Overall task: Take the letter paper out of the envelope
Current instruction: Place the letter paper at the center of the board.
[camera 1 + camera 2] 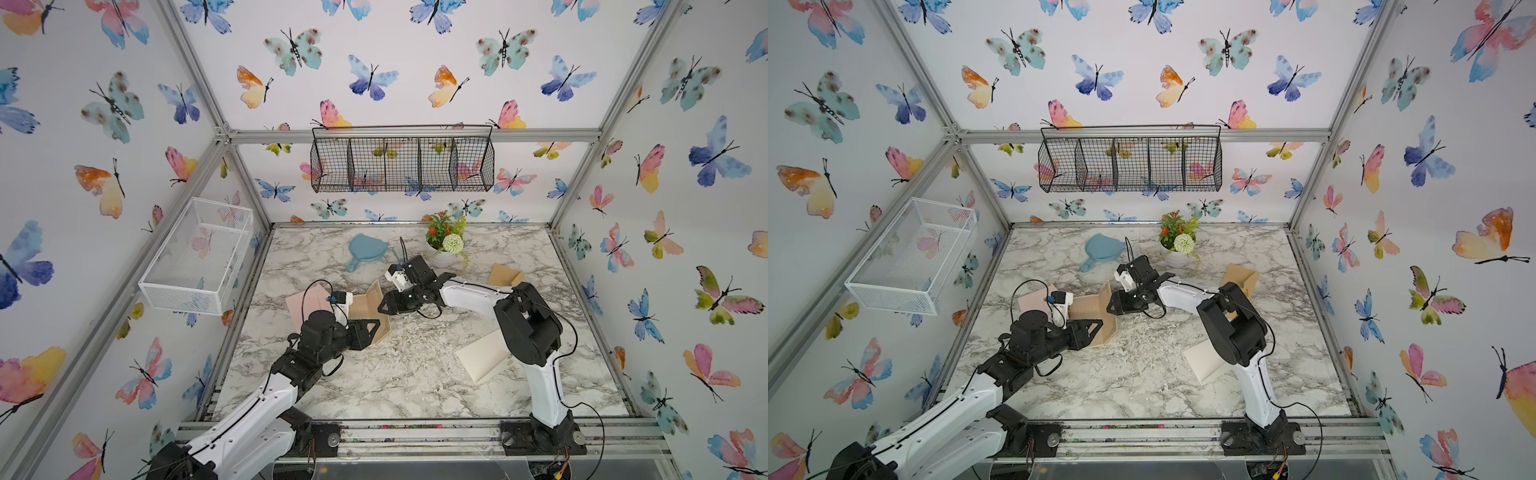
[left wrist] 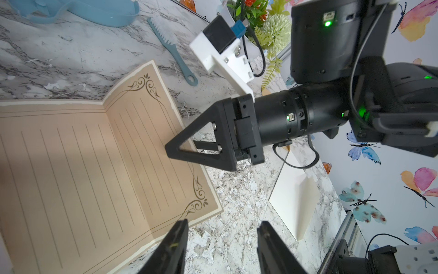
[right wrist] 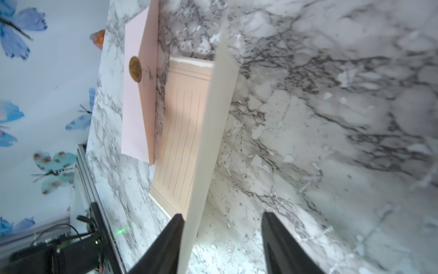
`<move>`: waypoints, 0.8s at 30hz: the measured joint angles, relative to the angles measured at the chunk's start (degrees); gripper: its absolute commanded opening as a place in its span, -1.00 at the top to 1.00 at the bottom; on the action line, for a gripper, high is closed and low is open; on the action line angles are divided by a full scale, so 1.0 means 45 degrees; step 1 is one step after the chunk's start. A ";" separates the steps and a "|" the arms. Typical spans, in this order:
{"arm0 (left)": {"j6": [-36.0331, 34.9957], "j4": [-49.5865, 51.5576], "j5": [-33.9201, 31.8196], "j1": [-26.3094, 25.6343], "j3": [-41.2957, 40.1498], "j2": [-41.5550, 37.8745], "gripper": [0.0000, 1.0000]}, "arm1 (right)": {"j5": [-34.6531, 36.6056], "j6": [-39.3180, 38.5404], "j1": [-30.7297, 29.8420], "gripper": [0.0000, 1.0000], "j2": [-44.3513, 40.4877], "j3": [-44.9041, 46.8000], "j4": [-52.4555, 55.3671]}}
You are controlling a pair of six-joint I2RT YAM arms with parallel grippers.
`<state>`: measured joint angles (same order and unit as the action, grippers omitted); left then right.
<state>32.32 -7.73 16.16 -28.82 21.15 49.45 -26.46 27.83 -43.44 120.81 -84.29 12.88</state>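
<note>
The tan lined letter paper lies unfolded on the marble table, fully outside the pink envelope beside it; both show in both top views. The envelope carries a gold seal. One panel of the paper stands up from its fold. My right gripper is open around that raised panel, which touches one finger only. My left gripper is open over bare marble at the paper's near corner, holding nothing. The right gripper hovers at the paper's edge.
A cream folded sheet lies under the right arm and a brown card sits behind it. A flower pot, a blue dustpan and a brush stand at the back. A white basket and a black wire basket hang on the walls.
</note>
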 measured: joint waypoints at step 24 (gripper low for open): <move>0.0505 -0.1851 -0.1501 -0.0005 0.0141 0.6071 0.52 | 0.0986 -0.0102 0.0073 0.97 -0.0631 0.1326 0.0277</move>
<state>34.59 -16.05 9.41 -28.84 21.78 76.77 -22.02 27.38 -43.11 117.97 -78.32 14.13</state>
